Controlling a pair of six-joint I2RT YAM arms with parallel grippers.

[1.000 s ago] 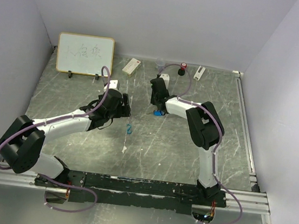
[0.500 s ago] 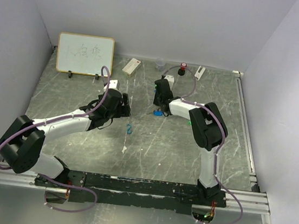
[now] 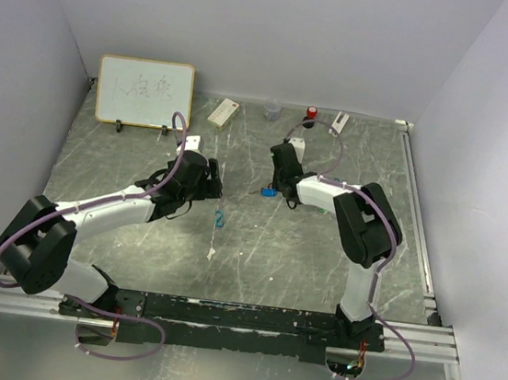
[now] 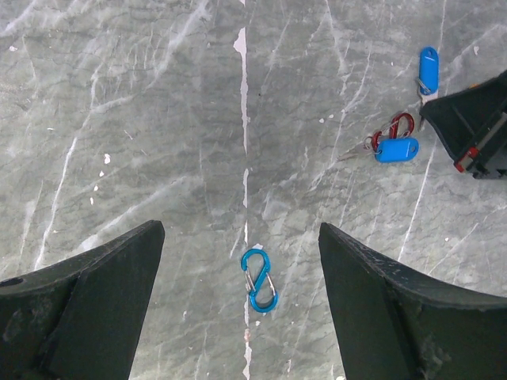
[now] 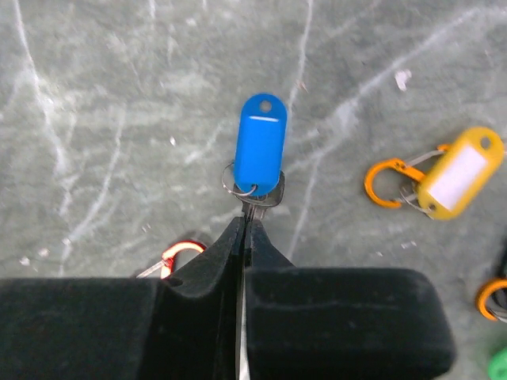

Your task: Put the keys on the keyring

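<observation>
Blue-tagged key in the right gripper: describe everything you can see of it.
The key is small, grey metal; only its head shows, just past the right gripper, which is shut on the blade. A thin wire ring through the head carries a glossy blue plastic tag, oblong, holed at its far end, pointing away from the gripper. Whether it rests on the table is unclear.
</observation>
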